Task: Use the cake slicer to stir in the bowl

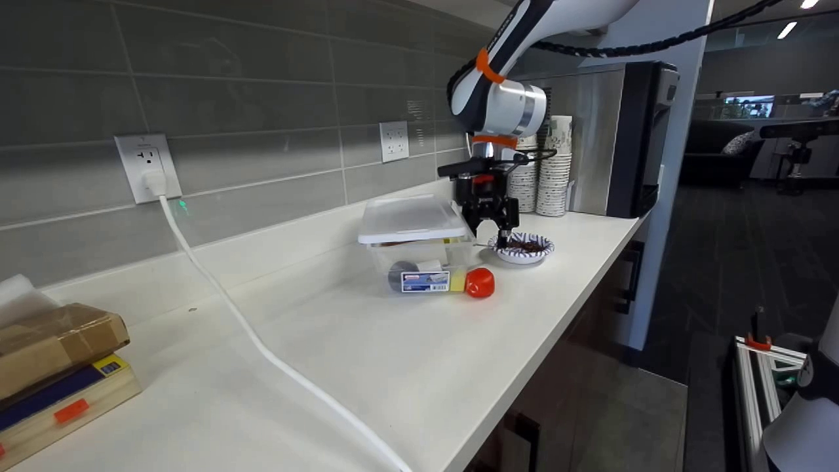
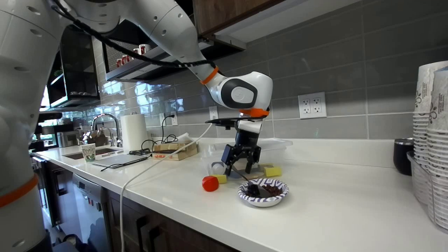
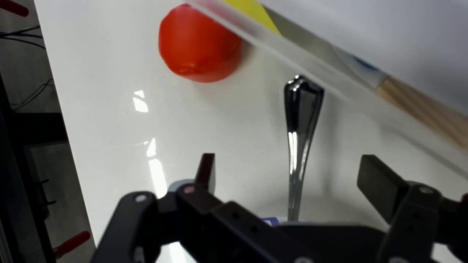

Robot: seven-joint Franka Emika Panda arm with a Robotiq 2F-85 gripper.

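The cake slicer (image 3: pixel 300 135) has a shiny silver handle that leans out of the bowl, between my fingers in the wrist view. Its lower end (image 2: pixel 263 192) lies in the bowl among dark bits. The shallow bowl (image 2: pixel 263 202) has a purple-and-white patterned rim; it also shows in an exterior view (image 1: pixel 522 257), and a bit of rim shows in the wrist view (image 3: pixel 271 221). My gripper (image 3: pixel 292 177) is open, its fingers on either side of the handle with gaps to both. It also shows in both exterior views (image 1: pixel 488 235) (image 2: pixel 238 169), pointing down beside the bowl.
A red ball (image 1: pixel 480 282) sits beside the translucent lidded box (image 1: pixel 419 223), which holds several items and stands close to my gripper. Stacked paper cups (image 1: pixel 554 170) and a steel machine (image 1: pixel 600 137) stand beyond the bowl. A white cable (image 1: pixel 275 357) crosses the counter (image 1: pixel 367 354).
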